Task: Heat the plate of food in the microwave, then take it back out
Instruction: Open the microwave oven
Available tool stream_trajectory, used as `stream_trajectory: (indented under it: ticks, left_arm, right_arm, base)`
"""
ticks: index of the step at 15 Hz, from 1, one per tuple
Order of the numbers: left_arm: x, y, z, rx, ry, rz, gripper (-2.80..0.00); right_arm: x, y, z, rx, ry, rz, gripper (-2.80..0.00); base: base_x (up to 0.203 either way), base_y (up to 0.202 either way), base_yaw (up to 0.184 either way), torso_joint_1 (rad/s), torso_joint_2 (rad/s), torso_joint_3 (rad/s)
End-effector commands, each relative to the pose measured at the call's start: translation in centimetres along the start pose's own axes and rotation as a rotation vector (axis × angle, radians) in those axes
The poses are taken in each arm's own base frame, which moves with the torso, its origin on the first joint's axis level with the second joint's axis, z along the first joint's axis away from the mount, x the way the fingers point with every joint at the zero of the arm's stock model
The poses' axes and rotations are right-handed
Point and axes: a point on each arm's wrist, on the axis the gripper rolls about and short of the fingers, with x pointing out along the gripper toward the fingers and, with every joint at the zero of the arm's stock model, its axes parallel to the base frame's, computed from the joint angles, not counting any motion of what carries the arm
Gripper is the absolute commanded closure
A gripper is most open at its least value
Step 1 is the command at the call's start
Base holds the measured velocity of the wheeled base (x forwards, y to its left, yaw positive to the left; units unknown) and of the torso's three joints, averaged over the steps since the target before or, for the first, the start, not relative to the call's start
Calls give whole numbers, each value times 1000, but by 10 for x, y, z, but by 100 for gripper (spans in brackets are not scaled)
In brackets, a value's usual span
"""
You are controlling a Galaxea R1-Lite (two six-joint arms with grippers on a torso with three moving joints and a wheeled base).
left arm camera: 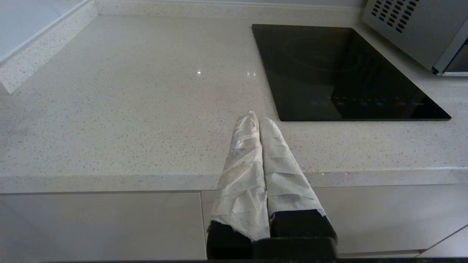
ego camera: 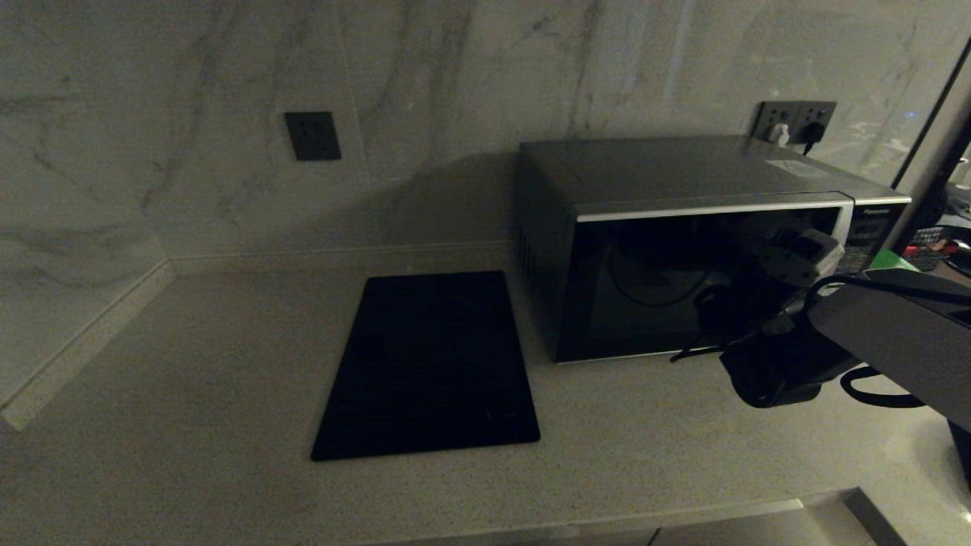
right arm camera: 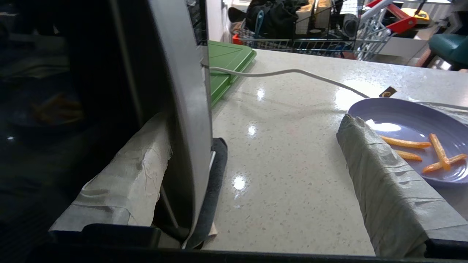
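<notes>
Pale speckled counter runs under a marbled wall, carrying a flat black induction hob beside the microwave, whose door looks shut. At its front right corner the right gripper stands spread wide, one wrapped finger against the dark glass, the other overlapping the plate of food on the counter. Low at the counter's front edge, the left gripper rests pressed closed, empty

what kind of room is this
Most likely a home-style kitchen: a speckled stone countertop against a marble-look wall, with a microwave and a flat black induction hob on it.
</notes>
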Motion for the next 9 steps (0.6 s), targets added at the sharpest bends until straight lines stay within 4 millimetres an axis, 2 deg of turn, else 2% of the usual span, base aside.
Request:
stream_trajectory:
  ticks: [1, 9]
  left_arm:
    - [0, 0, 0, -1, 1, 1, 0]
    - [0, 0, 0, -1, 1, 1, 0]
  right_arm:
    - [2, 0, 1, 8, 0, -13, -280]
    - [5, 1, -3, -1, 0, -21, -280]
  base:
    - [0, 0, 0, 0, 0, 0]
    - [0, 0, 0, 0, 0, 0]
